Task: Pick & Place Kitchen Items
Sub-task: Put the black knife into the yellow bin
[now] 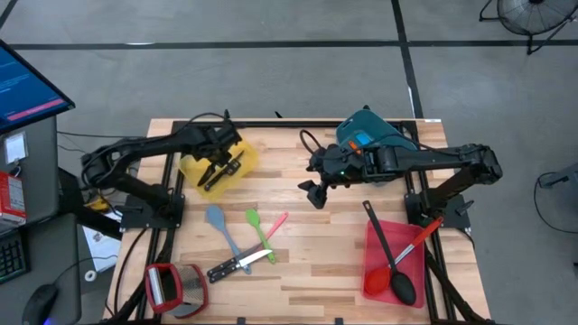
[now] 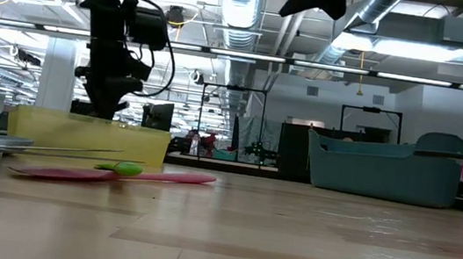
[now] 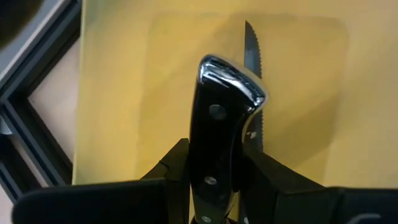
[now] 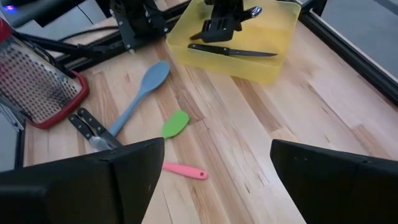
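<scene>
My left gripper (image 1: 219,171) hangs over the yellow bin (image 1: 242,155) at the table's far left, shut on a black-handled knife (image 3: 217,118). The knife's blade is hidden behind the gripper. A second black-handled knife (image 4: 230,51) lies flat on the bin's floor, and its serrated blade (image 3: 252,74) shows past the held handle. My right gripper (image 1: 316,191) hovers open above the middle of the table, with nothing between its fingers (image 4: 124,180). My left gripper pinches the knife's riveted black handle (image 3: 211,149) about midway along, between its two fingers. The fingers slant steeply down from above and lie across the handle. The handle's metal-capped butt (image 3: 233,78) points outward and slightly up over the yellow bin, above the knife that lies there.
On the wood lie a grey-blue spoon (image 1: 219,226), a green spatula (image 1: 257,226), a pink spatula (image 1: 276,223) and black-handled knives (image 1: 237,264). A red-framed grater (image 1: 172,287) sits near left. The red bin (image 1: 379,280) holds a black ladle (image 1: 390,257) and a red-handled tool (image 1: 421,236). A teal bin (image 1: 372,126) stands far back.
</scene>
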Tool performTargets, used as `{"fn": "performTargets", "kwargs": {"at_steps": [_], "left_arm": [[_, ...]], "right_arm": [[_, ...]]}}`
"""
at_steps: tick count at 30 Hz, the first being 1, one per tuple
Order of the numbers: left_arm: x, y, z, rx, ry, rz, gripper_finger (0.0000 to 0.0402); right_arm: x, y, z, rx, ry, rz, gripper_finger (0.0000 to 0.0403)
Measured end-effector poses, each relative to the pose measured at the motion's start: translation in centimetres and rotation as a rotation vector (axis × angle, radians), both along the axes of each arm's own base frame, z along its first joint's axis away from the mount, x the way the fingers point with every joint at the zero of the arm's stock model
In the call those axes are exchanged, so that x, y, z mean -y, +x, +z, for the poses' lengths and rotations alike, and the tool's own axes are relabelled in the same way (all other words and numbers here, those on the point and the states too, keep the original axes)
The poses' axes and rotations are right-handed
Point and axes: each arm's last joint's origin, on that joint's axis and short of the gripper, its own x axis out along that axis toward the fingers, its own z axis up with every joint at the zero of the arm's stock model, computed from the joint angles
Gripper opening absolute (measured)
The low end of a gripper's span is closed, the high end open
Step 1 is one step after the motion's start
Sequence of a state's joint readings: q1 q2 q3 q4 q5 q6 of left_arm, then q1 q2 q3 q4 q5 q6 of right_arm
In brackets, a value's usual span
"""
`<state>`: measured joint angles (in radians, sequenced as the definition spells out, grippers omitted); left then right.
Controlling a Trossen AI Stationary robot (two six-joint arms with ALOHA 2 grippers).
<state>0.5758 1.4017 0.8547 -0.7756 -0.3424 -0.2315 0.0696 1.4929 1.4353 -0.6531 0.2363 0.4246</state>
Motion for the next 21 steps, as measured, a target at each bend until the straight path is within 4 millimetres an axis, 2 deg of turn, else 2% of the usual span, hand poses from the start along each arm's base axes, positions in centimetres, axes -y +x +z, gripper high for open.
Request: {"fn": "performTargets", "kwargs": {"at_steps": [13,21], "left_arm": [[-0.45,0.70,-0.35,0.037,0.025,0.000,0.0080],[-0.58,0.90,-0.27,0.059,0.039,0.000,0.0141]], "right_arm": [[0.00,-0.03,-0.04,-0.008,-0.012,0.010,0.0291],[0.00,-0.04,-0.05,-0.009,-0.012,0.011,0.0291]]}}
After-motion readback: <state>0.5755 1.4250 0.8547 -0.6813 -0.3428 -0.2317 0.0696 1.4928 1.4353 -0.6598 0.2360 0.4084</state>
